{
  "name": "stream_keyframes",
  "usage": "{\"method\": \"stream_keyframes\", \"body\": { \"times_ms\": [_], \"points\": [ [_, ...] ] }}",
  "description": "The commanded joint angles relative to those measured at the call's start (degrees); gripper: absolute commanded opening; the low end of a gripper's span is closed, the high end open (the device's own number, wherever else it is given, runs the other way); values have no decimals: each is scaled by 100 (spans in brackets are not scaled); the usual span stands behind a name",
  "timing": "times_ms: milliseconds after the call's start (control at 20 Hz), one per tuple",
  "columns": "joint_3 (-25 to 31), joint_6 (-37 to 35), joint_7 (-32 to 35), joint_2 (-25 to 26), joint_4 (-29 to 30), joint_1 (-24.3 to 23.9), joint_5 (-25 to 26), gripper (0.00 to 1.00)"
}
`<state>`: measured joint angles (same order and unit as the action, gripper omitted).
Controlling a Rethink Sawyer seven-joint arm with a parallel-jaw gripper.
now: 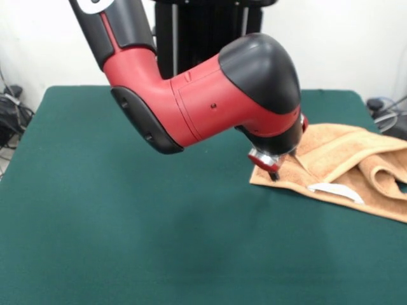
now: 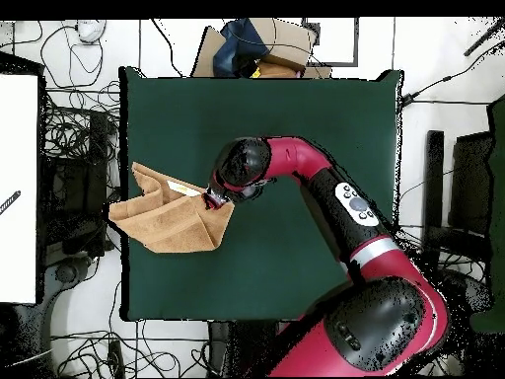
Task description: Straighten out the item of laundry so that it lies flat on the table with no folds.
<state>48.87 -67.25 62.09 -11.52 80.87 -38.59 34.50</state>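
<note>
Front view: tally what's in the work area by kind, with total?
Towel (orange-tan, folded over itself, partly off the table's edge): 1
White label on the towel: 1
Green table: 1
Red and black arm with gripper at the towel's corner: 1
Total: 4
</note>
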Motion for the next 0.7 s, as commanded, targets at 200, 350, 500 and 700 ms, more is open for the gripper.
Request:
{"method": "stream_keyframes", "body": {
  "times_ms": [200, 350, 500, 700],
  "points": [
    [-318, -341, -1002, 144, -291, 112, 159, 100],
    [-270, -187, -989, 109, -276, 96, 187, 100],
    [-244, -103, -1000, 73, -225, 65, 208, 100],
    [-229, 0, -1022, 90, -223, 46, 251, 100]
  ]
}}
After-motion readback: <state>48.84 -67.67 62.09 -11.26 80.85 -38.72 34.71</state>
